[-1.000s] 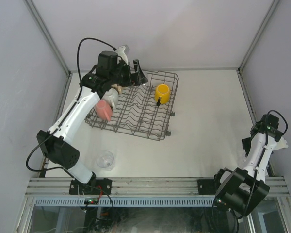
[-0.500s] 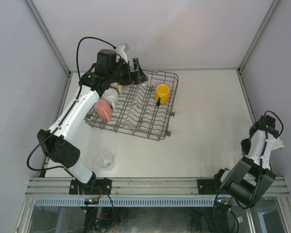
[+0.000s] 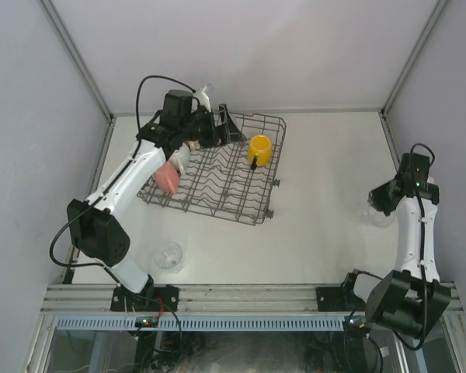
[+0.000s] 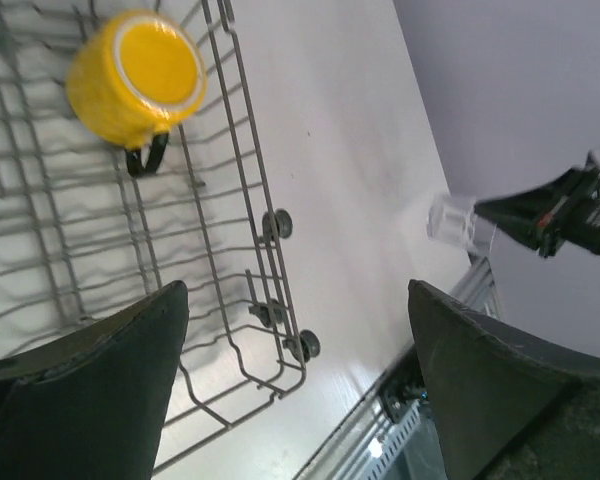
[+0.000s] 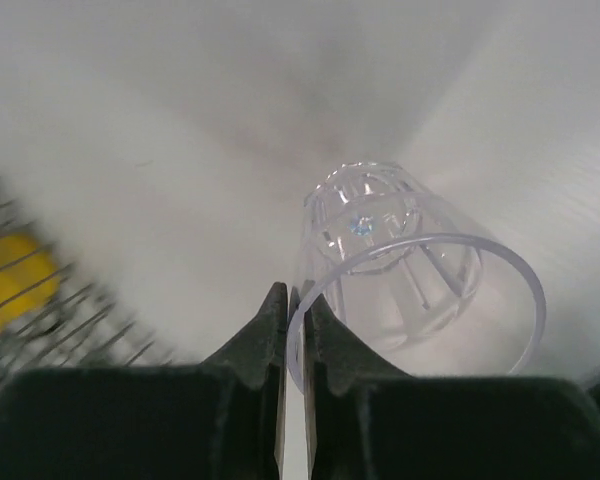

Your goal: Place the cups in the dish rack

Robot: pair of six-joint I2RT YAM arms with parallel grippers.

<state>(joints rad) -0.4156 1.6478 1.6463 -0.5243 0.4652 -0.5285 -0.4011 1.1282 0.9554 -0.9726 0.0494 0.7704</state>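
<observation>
We are partway through carrying a glass (image 5: 400, 255) to the rack (image 3: 225, 183). Our right gripper (image 5: 292, 305) has its fingers pinched almost together on the rim of the glass, one finger inside and one outside, and holds it tilted well to the right of the rack. Our left gripper (image 4: 298, 300) hangs over the rack's far left corner, fingers spread wide with nothing between them.

In the rack sit a yellow mug (image 3: 259, 147) at the far right, and a pink cup (image 3: 168, 177) and a white mug (image 3: 181, 158) along the left side. A second glass (image 3: 169, 256) stands on the table just in front of the rack's near left corner.

Next, we judge, the right arm must bring the glass over to the open left gripper and hand it over, to be lowered onto a free row of tines, clear of the yellow mug. The thin grip on the rim could slip, so a gentle move is best.
</observation>
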